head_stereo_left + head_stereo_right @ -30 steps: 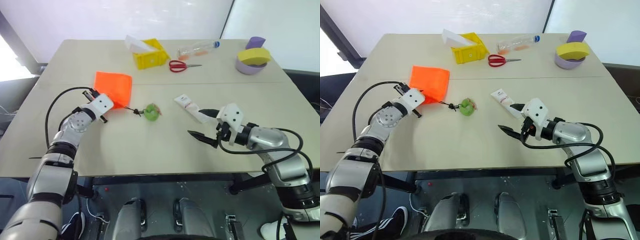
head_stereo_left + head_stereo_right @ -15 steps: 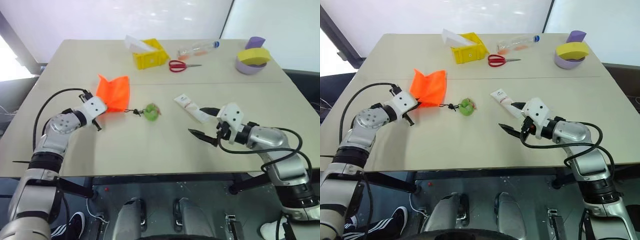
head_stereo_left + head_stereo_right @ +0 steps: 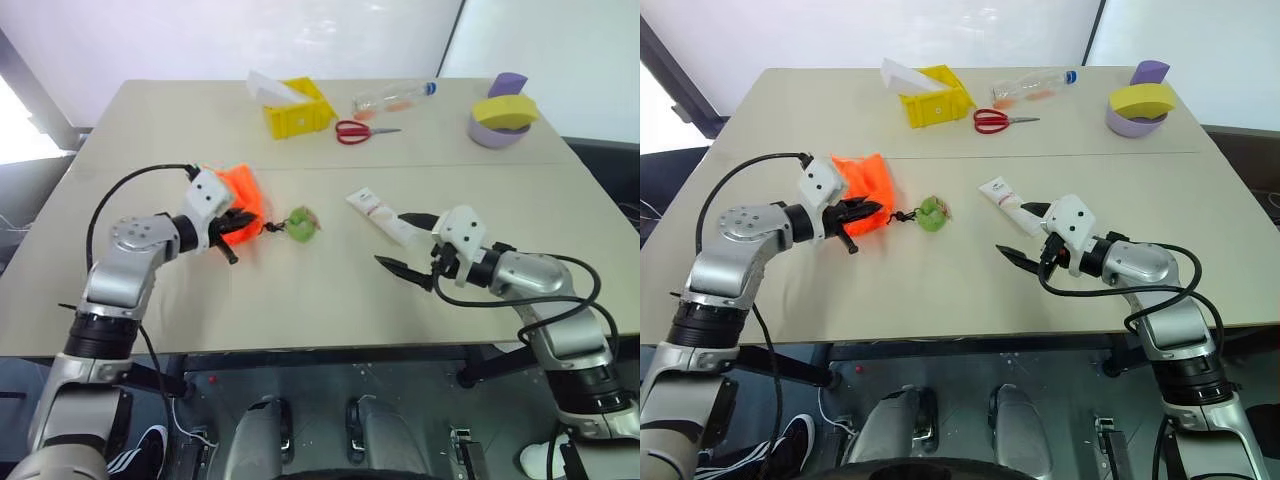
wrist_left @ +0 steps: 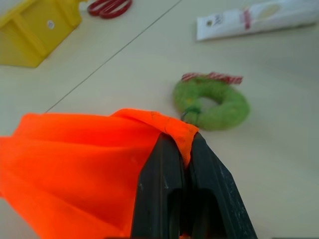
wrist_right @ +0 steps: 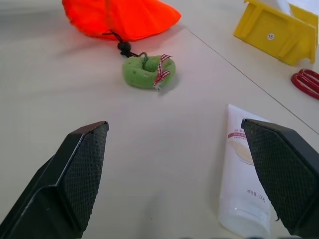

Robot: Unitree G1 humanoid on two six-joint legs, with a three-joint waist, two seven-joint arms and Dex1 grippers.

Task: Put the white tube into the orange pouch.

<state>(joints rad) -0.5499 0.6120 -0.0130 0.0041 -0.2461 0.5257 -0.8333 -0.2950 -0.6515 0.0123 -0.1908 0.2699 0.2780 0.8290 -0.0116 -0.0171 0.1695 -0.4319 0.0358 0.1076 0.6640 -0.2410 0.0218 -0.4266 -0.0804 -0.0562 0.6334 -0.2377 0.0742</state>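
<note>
On the table, left tool (image 4: 185,149) pinches the orange pouch (image 3: 240,195) edge; right tool (image 3: 408,243) stands wide beside the white tube (image 3: 382,214), and should centre over its body before closing

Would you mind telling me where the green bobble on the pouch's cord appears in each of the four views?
Left eye view: green bobble, left of centre, just right of the orange pouch.
Right eye view, left of centre.
Left wrist view, upper right of centre.
Right wrist view, upper middle.
Shared landmark: the white tube.
</note>
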